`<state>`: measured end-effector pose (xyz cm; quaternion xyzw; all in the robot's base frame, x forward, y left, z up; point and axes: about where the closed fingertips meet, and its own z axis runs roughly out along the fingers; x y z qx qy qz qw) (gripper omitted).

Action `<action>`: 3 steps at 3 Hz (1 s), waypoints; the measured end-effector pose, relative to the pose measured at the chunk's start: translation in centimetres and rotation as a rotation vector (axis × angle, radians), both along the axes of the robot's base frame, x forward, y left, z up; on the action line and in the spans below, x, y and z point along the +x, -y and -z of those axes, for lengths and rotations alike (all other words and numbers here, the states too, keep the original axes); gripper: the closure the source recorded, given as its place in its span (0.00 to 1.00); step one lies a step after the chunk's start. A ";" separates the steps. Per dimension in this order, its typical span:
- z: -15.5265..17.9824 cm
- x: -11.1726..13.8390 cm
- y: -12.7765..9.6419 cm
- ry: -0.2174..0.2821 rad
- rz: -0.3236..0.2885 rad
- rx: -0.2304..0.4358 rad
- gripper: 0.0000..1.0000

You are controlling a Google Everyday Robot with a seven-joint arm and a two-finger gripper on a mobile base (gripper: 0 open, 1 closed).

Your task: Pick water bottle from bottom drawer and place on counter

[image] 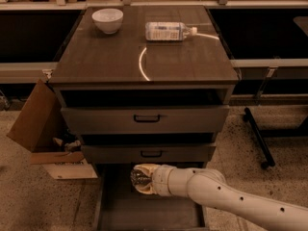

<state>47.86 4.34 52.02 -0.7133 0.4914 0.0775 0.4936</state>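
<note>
Down at 6 o'clock, the gripper (pixel 136 178) sits inside the bottom drawer (pixel 115 211), its fingers (pixel 146 168) closed snugly around the crinkled water bottle (pixel 141 178).

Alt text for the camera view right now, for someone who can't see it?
The pincer is inside the open bottom drawer, closed on the small crinkled water bottle. Above, the counter holds a white bowl and a larger labelled bottle lying on its side.
</note>
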 end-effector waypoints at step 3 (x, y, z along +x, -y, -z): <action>-9.1 2.5 1.2 0.049 -0.059 0.032 1.00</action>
